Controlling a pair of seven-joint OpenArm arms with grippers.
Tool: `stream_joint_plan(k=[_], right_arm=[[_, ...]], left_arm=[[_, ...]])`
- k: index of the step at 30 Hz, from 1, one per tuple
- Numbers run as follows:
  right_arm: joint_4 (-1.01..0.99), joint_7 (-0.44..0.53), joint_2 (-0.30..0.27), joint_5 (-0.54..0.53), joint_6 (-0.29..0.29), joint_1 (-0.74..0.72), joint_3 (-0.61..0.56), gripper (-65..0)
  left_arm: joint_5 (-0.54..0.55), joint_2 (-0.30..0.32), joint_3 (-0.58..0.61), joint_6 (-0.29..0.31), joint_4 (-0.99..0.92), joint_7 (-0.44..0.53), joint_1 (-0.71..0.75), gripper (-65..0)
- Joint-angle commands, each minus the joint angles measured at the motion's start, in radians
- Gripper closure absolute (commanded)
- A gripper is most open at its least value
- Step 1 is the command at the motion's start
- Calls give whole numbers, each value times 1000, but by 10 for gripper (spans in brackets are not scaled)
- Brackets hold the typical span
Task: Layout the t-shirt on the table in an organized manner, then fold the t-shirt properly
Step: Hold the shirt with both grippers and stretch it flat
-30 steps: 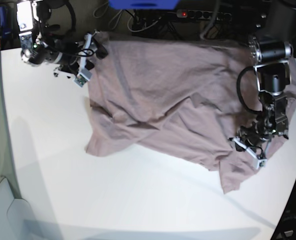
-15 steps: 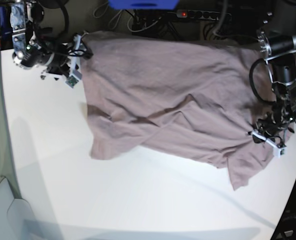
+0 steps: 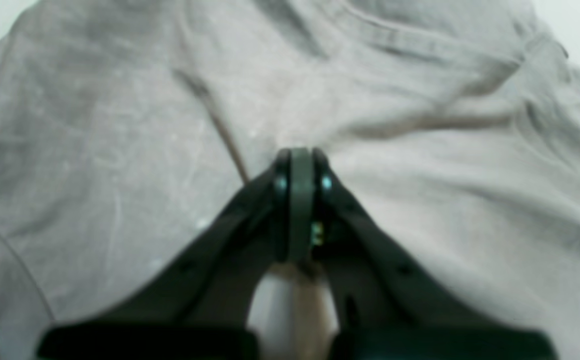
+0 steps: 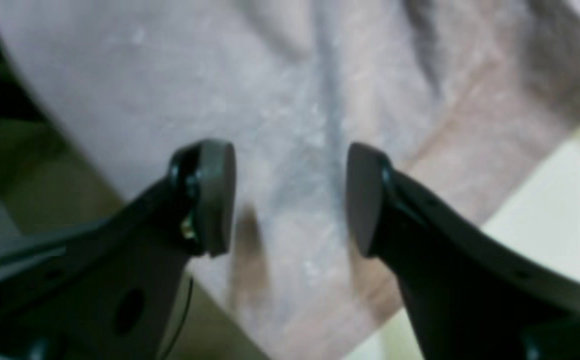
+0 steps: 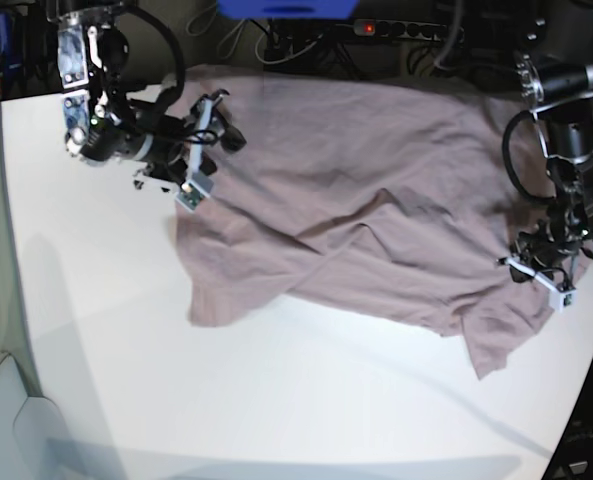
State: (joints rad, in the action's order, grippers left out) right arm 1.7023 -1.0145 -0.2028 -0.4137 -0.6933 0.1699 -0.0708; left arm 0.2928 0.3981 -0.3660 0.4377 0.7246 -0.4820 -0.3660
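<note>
**Shirt half spread, one corner pinned, other arm free**

I start with the big smooth white tabletop [image 5: 276, 400], which takes up most of my base view and has room to spare. Across its far half lies the dusty mauve short-sleeved cotton t-shirt [image 5: 376, 200], spread but not flat: a long diagonal ridge runs through the middle, and its far edge seems to reach the table's back edge.

On the shirt's edge nearest my left arm, the left gripper [image 3: 297, 165] is clenched, jaws pressed together with a pucker of fabric gathering at the tips. I judge it is pinching the cloth to anchor that side, though I cannot see cloth between the pads.

At the opposite corner my right gripper [image 4: 290, 195] hangs with its jaws wide apart, empty, over a seam, probably lined up for a fresh pinch to pull the wrinkles out.
</note>
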Motion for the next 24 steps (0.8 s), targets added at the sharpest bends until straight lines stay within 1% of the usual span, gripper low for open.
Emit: stream_joint_plan(k=[1, 3, 6, 8, 12, 15, 17, 19, 21, 22, 24], right_arm=[[-23, 9, -10, -12, -5, -17, 4, -360], [-75, 16, -17, -12, -5, -33, 6, -360], [-147, 85, -48, -12, -5, -48, 6, -360], [-210, 116, -57, -11, -5, -63, 6, -360], [-350, 156, -68, -12, -5, -128, 1, -360], [-405, 170, -71, -12, -5, -175, 1, -360], [-442, 170, -73, -12, -5, -223, -1, -361], [-488, 170, -77, -12, -5, -277, -1, -361], [-552, 170, -79, -11, -5, -335, -2, -361], [-589, 171, -86, 2, -5, -367, -2, -361], [-663, 179, -86, 69, -5, -441, -1, -361]], left_arm=[[-2, 26, -12, 0, 17, 4, -9, -1], [-2, 32, -49, 0, 17, 4, 2, -1], [-2, 35, -106, 0, 17, 4, 2, -1], [-2, 37, -127, 0, 19, 1, 2, -1], [0, 45, -186, 2, 30, -71, 0, -1], [0, 42, -218, 2, 111, -126, 3, -1], [0, 40, -222, 2, 198, -188, 23, -1], [0, 35, -222, 2, 286, -229, 38, -1], [0, 12, -222, 2, 369, -264, 60, -1], [0, 3, -222, 2, 409, -278, 71, -1], [-2, -15, -218, 2, 476, -300, 101, -1]])
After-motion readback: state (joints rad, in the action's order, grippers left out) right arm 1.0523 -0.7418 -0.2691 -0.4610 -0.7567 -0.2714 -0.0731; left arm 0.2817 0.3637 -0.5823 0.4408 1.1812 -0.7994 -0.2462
